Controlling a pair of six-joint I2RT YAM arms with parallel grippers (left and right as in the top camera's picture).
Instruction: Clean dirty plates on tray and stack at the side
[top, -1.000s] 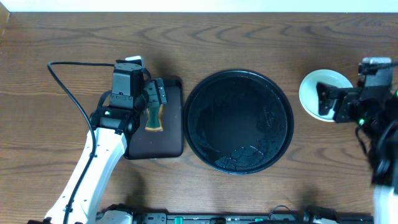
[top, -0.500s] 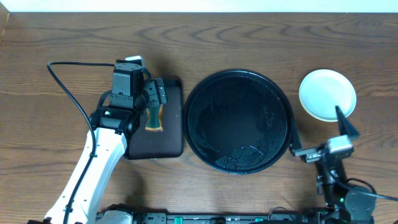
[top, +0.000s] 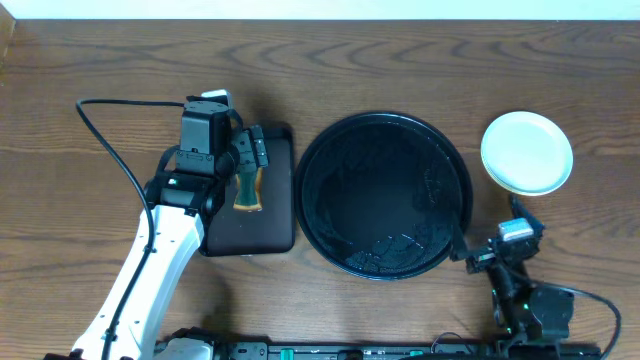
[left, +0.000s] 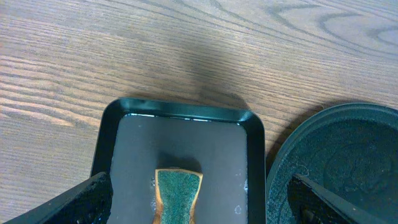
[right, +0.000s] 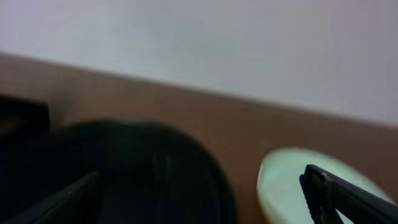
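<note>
The large round black tray lies mid-table, wet, with no plate on it; it also shows as a blurred dark shape, the tray. Right of it, on the wood, rests a pale mint-white plate, plate; whether others lie under it I cannot tell. My right gripper sits low near the table's front edge, open and empty, facing tray and plate. My left gripper hangs open over a green-topped sponge, its fingers wide on either side.
The sponge lies in a small black rectangular tray, wet inside, just left of the round tray. A black cable loops from the left arm across the wood. A pale wall stands behind the table.
The right arm has pulled away from the plate and dropped back to the table's front edge, leaving the plate uncovered. The left arm and sponge have not moved.
</note>
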